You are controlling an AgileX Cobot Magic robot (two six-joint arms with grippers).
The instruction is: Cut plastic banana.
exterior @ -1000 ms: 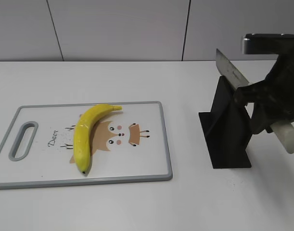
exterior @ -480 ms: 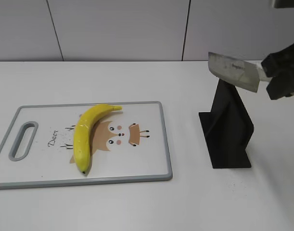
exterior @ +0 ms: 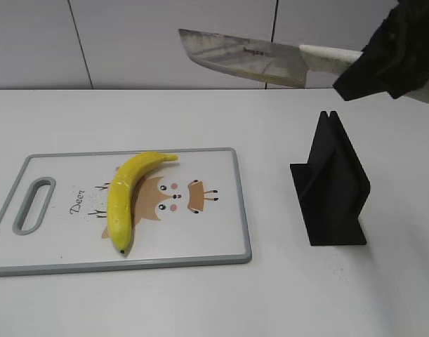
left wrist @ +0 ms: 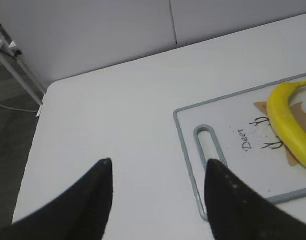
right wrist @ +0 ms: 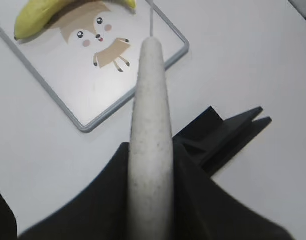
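The yellow plastic banana (exterior: 126, 196) lies curved across the middle of the white cutting board (exterior: 207, 232); it also shows in the left wrist view (left wrist: 290, 127) and the right wrist view (right wrist: 45, 12). My right gripper (exterior: 383, 67) is shut on the pale handle (right wrist: 151, 150) of a knife (exterior: 246, 56), held high with the blade pointing left, well above and right of the banana. My left gripper (left wrist: 158, 175) is open and empty, over bare table left of the board's handle slot (left wrist: 208, 155). It is out of the exterior view.
A black knife stand (exterior: 333, 189) stands empty on the table right of the board, below the held knife. It also shows in the right wrist view (right wrist: 228, 132). A grey panelled wall runs behind the table.
My right gripper has lifted the knife out of the black stand, raised it and swung the blade to point left. The banana and board have not moved.
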